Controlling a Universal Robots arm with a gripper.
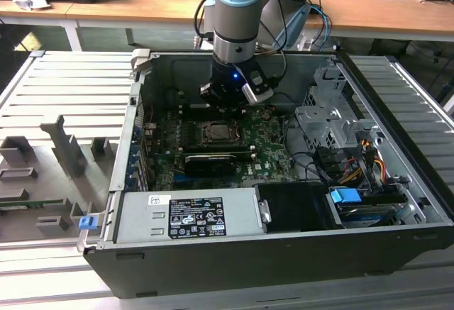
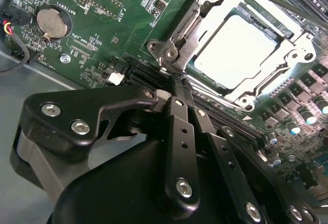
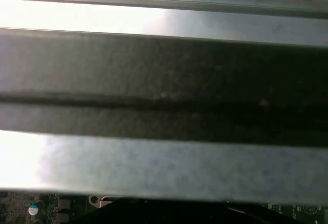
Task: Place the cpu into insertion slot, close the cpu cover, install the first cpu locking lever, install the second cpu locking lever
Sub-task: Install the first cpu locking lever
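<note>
Open computer case point(image 1: 397, 182) lies on a ribbed metal bench point(image 1: 64, 90); green board point(image 1: 269, 154) flat inside it. Arm point(image 1: 237, 12) comes down from the far side, its wrist over the far part of the board.

Cpu point(image 2: 238, 52): seated in the insertion slot point(image 2: 202, 83), pale face up, strongly glared in the second wrist view. In the exterior view the same spot point(image 1: 216, 134) reads as a dark square, detail too small to resolve. Cpu cover point(image 2: 292, 55) lies flat around the chip, its window framing the face. A thin lever rod point(image 2: 271, 1) runs along the cover's edge; whether it is latched is hard to make out, possibly not.

Pincer point(image 2: 178, 83): black fingers point(image 2: 180, 131) pressed together, nothing between them, tips at the cover's corner by the hinge bracket point(image 2: 166, 49). Contact with the metal cannot be confirmed; the tips hide that spot.

Coin cell point(image 2: 51, 23) sits on the board well apart from the socket.

First wrist view: a blurred band of case wall point(image 3: 164, 85), with a sliver of green board cut off at the edge.
</note>
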